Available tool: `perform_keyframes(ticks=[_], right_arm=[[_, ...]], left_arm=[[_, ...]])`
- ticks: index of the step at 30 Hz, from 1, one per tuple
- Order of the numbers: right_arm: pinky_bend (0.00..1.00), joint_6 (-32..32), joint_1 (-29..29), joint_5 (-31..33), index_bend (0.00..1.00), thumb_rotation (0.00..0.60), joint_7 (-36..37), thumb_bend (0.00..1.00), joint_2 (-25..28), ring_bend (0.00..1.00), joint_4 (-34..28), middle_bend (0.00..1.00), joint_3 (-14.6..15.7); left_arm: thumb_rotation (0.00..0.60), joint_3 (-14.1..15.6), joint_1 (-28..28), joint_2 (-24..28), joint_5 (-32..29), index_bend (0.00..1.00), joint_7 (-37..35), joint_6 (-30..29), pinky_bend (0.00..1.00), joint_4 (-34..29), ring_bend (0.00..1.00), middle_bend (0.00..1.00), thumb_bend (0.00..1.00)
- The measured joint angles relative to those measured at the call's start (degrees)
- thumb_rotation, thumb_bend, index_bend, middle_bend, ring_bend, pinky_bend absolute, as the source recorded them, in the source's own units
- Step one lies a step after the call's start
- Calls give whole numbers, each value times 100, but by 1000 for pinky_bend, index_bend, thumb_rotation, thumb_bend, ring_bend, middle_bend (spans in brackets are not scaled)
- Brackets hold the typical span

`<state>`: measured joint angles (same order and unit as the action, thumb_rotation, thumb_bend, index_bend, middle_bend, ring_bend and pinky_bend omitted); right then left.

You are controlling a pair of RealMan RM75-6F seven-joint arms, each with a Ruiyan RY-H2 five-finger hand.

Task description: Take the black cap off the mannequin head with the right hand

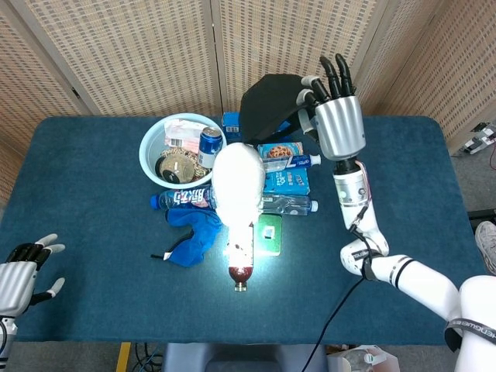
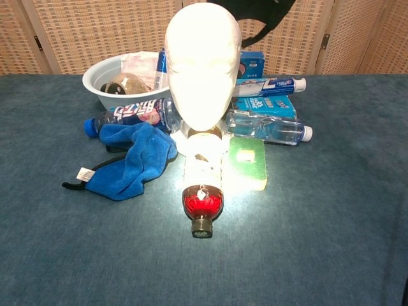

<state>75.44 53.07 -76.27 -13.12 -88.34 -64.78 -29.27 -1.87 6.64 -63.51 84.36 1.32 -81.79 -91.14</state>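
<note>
The white mannequin head (image 1: 236,186) (image 2: 203,67) stands bare at the table's middle. The black cap (image 1: 271,103) hangs in the air up and to the right of it, clear of the head, held by my right hand (image 1: 335,116) with fingers pointing up. In the chest view only the cap's lower edge (image 2: 255,13) shows at the top of the frame. My left hand (image 1: 22,267) hovers open at the table's front left corner, holding nothing.
A light blue bowl (image 1: 151,143) with a can and snacks sits behind left of the head. Around the base lie a blue cloth (image 2: 131,159), plastic bottles (image 2: 268,127), toothpaste boxes (image 1: 283,178), a green sponge (image 2: 247,162) and a black-capped bottle (image 2: 203,197).
</note>
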Motion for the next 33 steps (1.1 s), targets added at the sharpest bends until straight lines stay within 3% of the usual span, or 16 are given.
perform_keyframes(ticks=[12,33], right_arm=[[0,-4,-216,94,599,600,373,491,-68,89,539,348,328],[0,-149,83,18,599,600,1053,491,-984,111,2048,359,674]], left_arm=[[600,15,13,7,39,288,27,10,148,-28,219,168,228],[600,59,-6,21,-15,288,-113,90,148,70,219,168,228]])
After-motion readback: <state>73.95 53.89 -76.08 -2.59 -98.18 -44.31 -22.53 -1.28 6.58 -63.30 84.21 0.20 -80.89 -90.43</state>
